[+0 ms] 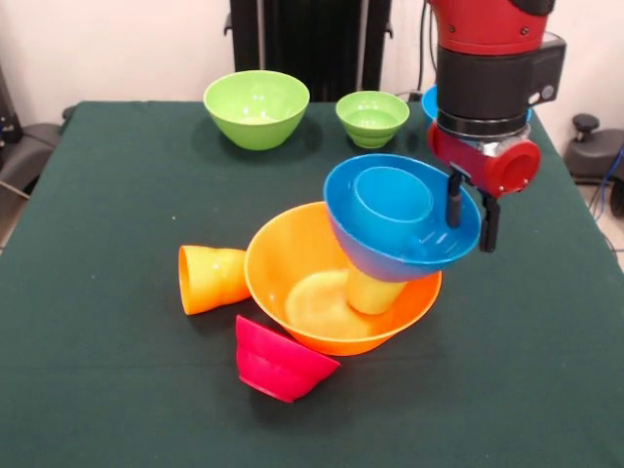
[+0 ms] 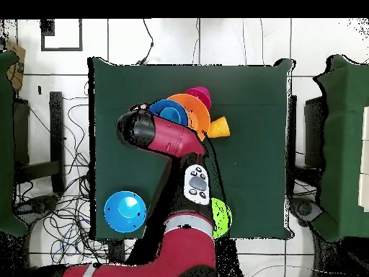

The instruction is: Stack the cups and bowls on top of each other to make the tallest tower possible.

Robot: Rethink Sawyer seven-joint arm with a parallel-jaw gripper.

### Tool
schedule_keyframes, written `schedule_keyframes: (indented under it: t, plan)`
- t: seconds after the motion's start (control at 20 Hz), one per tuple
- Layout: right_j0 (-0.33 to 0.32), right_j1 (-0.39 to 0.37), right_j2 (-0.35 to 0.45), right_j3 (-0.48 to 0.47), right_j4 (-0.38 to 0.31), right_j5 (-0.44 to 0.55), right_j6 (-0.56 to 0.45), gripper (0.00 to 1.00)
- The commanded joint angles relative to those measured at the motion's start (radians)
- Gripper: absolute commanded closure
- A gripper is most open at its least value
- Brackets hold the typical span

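Note:
The big orange bowl (image 1: 292,263) sits tilted mid-table and also shows in the overhead view (image 2: 194,107). A yellow cup (image 1: 370,292) stands inside it. A blue bowl (image 1: 390,249) with the blue cup (image 1: 390,200) in it tilts over that cup. My gripper (image 1: 470,210) is shut on the blue bowl's right rim, one finger inside and one outside. The orange cup (image 1: 210,278) lies on its side to the left of the orange bowl. A small red bowl (image 1: 278,361) leans against its front. The purple bowl is out of view.
A large green bowl (image 1: 255,107) and a small green bowl (image 1: 371,117) stand at the far side of the table. A second blue bowl (image 2: 124,210) sits near the robot's base. The arm (image 2: 162,141) hides my gripper in the overhead view.

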State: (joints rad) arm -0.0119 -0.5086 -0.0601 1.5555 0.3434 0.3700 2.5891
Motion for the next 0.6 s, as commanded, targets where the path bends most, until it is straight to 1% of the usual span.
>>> schedule_keyframes:
  t: [0.05, 0.3, 0.45, 0.6]
  plan:
    - [0.021, 0.085, 0.03, -0.063, 0.037, 0.02, 0.146, 0.0]
    - [0.023, 0.088, 0.024, -0.063, 0.046, 0.021, 0.137, 0.0]
    - [0.03, 0.065, 0.001, -0.055, 0.043, 0.056, 0.138, 0.0]
    - [0.024, 0.053, -0.006, -0.05, 0.036, 0.07, 0.126, 0.0]
